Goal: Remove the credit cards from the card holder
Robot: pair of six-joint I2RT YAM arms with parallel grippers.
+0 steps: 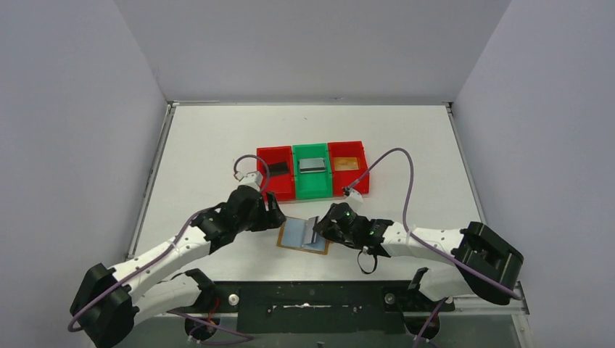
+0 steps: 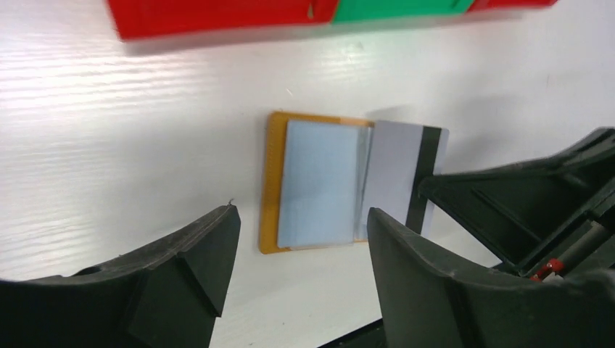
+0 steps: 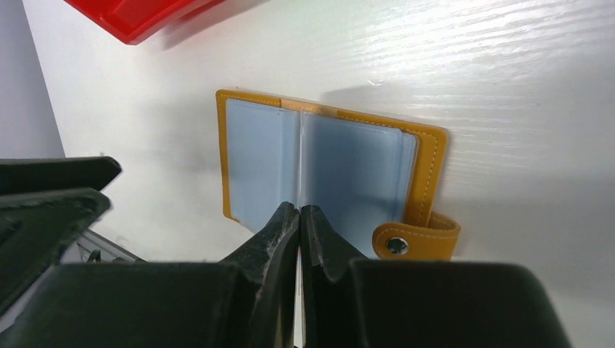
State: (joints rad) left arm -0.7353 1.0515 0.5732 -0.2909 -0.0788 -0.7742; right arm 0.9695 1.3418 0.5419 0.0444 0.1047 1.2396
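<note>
On the white counter (image 1: pixel 217 145), just in front of the row of red and green plastic bins (image 1: pixel 313 190), the flat orange-tan card holder (image 1: pixel 294 237) lies open between both arms. A white card with a black stripe (image 2: pixel 397 174) stands upright along its spine, pinched by the clenched right end effector (image 3: pixel 299 214). The left end effector (image 2: pixel 296 228) hovers released just left.

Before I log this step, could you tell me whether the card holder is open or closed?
Open: the card holder lies spread flat, both blue panels facing up, snap tab unfastened.
</note>
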